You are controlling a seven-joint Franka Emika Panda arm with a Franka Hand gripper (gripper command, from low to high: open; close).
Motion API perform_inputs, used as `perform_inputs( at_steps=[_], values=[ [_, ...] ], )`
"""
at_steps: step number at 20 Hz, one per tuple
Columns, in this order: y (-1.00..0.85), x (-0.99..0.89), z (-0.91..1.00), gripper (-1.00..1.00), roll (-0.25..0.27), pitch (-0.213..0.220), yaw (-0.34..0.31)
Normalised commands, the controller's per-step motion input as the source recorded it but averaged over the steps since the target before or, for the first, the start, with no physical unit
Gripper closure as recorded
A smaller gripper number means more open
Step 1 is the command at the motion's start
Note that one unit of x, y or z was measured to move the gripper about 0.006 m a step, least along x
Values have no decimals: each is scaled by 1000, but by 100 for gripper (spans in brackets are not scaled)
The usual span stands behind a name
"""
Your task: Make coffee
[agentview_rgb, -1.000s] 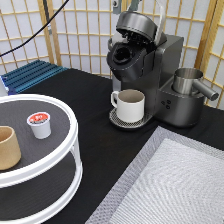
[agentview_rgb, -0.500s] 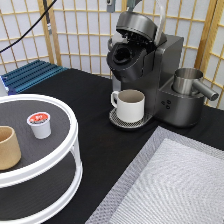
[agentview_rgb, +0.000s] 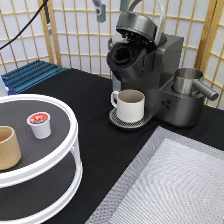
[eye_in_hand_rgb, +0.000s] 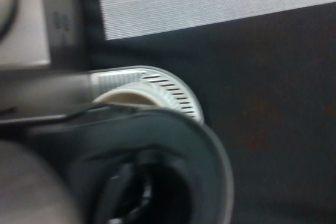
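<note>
Coffee pod (agentview_rgb: 39, 124), white with a red foil top, stands upright on the upper tier of a round two-tier stand (agentview_rgb: 70, 131) at the exterior view's left, with a tan handleless cup (agentview_rgb: 8, 147) near it, closer to the exterior view's bottom. Nothing touches the pod, so it has not been loaded. Toward the middle, on the black tabletop (agentview_rgb: 85, 95), a white mug (agentview_rgb: 129, 104) sits on the drip tray (agentview_rgb: 116, 120) of the coffee machine (agentview_rgb: 165, 85), directly under the brew head, placed to catch the pour. The machine's lid (agentview_rgb: 135, 22) is tilted up and the dark pod chamber (agentview_rgb: 123, 55) gapes open, ready to take a pod. A metal pitcher (agentview_rgb: 187, 80) rests at the machine's right side, and a grey mat (agentview_rgb: 175, 185) covers the lower right. At the top edge, above the lid, a bit of the pincer (agentview_rgb: 99, 9) shows; I cannot tell how it is set. The wrist view looks down past the lid (eye_in_hand_rgb: 150, 165) onto the mug rim (eye_in_hand_rgb: 124, 97) and tray (eye_in_hand_rgb: 169, 87), so the hand hangs over the machine, well apart from the pod
</note>
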Motion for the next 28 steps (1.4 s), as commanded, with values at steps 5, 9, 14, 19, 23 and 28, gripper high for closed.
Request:
perform_inputs(
  at_steps=[5,9,14,19,23,28],
  values=[
    [-543,-475,-379,-100,-181,-234,-75],
    [-490,-231,-251,-100,-131,-309,-137],
    [-321,-181,77,-100,9,-218,-226],
    [-175,-382,64,-100,93,-45,-275],
    [-234,-340,-220,-100,1,-4,-306],
    [-228,-377,-416,-100,-7,-36,-294]
  ],
)
